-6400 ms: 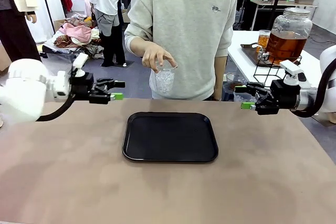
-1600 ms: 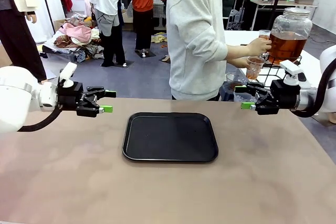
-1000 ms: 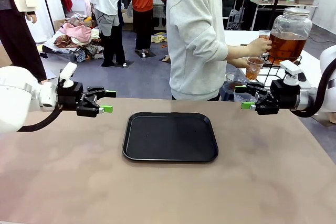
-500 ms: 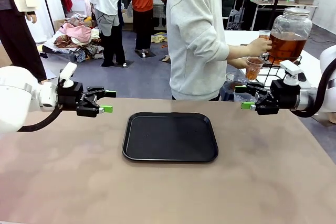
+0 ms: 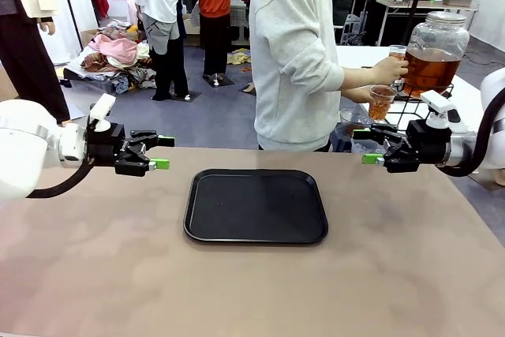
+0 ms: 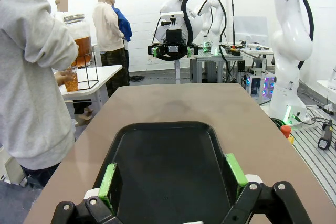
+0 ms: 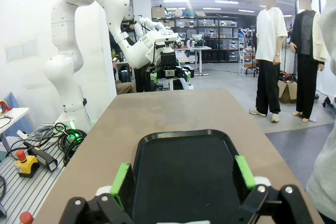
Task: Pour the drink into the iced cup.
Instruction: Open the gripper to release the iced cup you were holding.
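A: Where do we see the drink (image 5: 430,69)?
B: In the jar (image 5: 436,46) on a side surface (image 5: 363,84) behind ours, at about two o'clock from the tray (image 5: 256,205). It fills the lower part, amber under a metal lid (image 5: 447,17).
A: And the cup (image 5: 382,102)?
B: The person's hand (image 5: 364,94) holds it just at the jar's nine o'clock side, partly filled with the amber liquid. Their other hand (image 5: 390,70) is up at the jar.
A: Our claws?
B: We have both released and grasping nothing. The left claw (image 5: 163,152) hangs above our surface (image 5: 252,282) at the tray's ten o'clock, the right claw (image 5: 364,146) at its two o'clock, fingers pointed at each other across the tray.
A: From the wrists?
B: We see each claw's green pads spread wide, the tray lying between them beyond.
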Robot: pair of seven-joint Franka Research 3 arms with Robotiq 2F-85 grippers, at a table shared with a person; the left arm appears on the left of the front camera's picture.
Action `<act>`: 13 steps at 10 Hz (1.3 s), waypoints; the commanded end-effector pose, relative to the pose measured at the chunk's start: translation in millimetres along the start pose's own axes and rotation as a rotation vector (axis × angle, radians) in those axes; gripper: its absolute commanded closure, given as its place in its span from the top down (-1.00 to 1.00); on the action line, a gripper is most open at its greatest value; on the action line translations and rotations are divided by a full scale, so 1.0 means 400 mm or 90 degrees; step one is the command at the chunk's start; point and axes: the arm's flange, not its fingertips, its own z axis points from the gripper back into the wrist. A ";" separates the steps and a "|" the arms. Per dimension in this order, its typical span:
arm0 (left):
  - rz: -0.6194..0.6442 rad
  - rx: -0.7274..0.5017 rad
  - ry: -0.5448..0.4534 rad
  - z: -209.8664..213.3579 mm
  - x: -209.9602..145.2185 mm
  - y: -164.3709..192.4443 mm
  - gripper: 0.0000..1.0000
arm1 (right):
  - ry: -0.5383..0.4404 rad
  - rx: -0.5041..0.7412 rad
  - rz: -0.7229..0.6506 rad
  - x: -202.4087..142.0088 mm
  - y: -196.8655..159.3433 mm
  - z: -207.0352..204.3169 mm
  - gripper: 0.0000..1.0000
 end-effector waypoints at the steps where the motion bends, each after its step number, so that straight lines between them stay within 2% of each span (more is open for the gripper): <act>1: -0.001 0.000 0.000 -0.001 0.002 -0.002 1.00 | 0.001 0.001 -0.001 0.008 -0.002 -0.002 1.00; 13: -0.001 0.000 0.000 -0.001 0.002 -0.002 1.00 | 0.001 0.001 -0.001 0.008 -0.002 -0.002 1.00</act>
